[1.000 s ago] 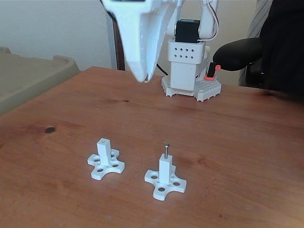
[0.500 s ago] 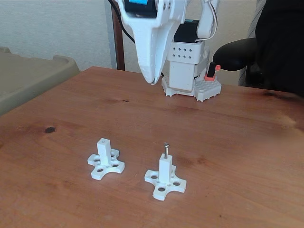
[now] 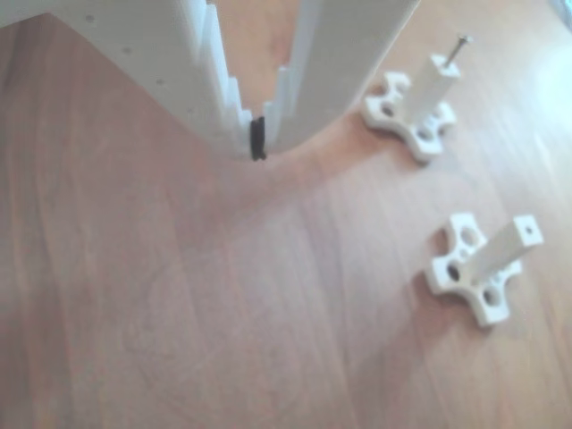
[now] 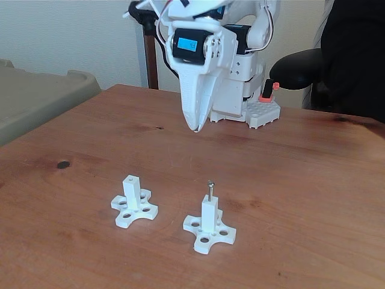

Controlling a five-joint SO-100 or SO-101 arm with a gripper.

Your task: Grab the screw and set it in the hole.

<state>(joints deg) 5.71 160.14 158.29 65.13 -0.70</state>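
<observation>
The screw (image 4: 210, 190) has its lower shank sunk inside the right-hand post (image 4: 209, 217) in the fixed view, so how deep it sits is anyone's guess. The hole (image 3: 531, 231) on the other post is clearly visible in the other view. The gripper (image 3: 258, 143) is cut off by the top edge there, and its jaws look closed at the tips, though it's soft and blurry. In the fixed view, the arm's base (image 4: 243, 108) sits partly behind the gripper.
</observation>
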